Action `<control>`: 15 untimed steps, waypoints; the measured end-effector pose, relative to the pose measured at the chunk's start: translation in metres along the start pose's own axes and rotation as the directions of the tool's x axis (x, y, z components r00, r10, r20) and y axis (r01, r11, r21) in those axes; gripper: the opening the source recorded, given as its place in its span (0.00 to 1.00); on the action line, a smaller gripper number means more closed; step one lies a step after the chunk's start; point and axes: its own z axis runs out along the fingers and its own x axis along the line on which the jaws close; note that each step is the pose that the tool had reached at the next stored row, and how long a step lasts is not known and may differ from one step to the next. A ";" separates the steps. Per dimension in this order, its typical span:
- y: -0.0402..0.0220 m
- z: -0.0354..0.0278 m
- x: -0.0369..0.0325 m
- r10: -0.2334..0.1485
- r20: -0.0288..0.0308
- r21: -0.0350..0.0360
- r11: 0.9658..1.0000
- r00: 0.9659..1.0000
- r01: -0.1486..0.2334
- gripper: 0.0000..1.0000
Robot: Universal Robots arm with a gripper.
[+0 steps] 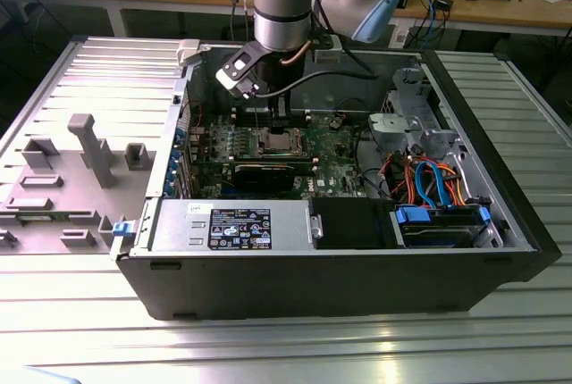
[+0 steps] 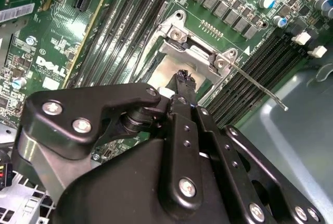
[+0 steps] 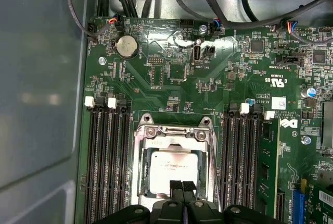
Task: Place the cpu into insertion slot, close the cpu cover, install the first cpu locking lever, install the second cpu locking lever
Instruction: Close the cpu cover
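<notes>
My gripper [image 3: 182,186] hovers over the insertion slot [image 3: 174,132], fingers pinched together, seemingly on nothing. The cpu [image 3: 174,165] lies inside the slot, the cpu cover [image 3: 139,166] flat around it. Past the slot a lever [image 2: 258,85] juts free.

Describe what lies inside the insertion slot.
The cpu lies flat in the insertion slot, framed by the cpu cover. The gripper hides one cpu edge; the slot's contacts beneath the cpu are covered.
</notes>
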 end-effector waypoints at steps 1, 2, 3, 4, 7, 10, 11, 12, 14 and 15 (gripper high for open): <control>-0.0035 0.0015 0.0001 -0.001 -0.001 0.000 1.000 1.000 0.001 0.11; -0.0073 0.0038 0.0004 -0.002 -0.001 0.000 1.000 1.000 0.002 0.11; -0.0095 0.0062 0.0005 -0.002 -0.001 0.000 1.000 1.000 0.002 0.11; -0.0117 0.0086 0.0006 -0.003 -0.001 0.000 1.000 1.000 0.003 0.11; -0.0124 0.0093 0.0006 -0.003 -0.001 0.000 1.000 1.000 0.003 0.11; -0.0127 0.0095 0.0006 -0.003 -0.001 0.000 1.000 1.000 0.003 0.11; -0.0127 0.0095 0.0006 -0.003 -0.001 0.000 1.000 1.000 0.003 0.11; -0.0127 0.0095 0.0006 -0.003 -0.001 0.000 1.000 1.000 0.003 0.11; -0.0128 0.0096 0.0007 -0.003 -0.001 0.000 1.000 1.000 0.003 0.11; -0.0129 0.0096 0.0006 -0.003 -0.001 0.000 1.000 1.000 0.003 0.11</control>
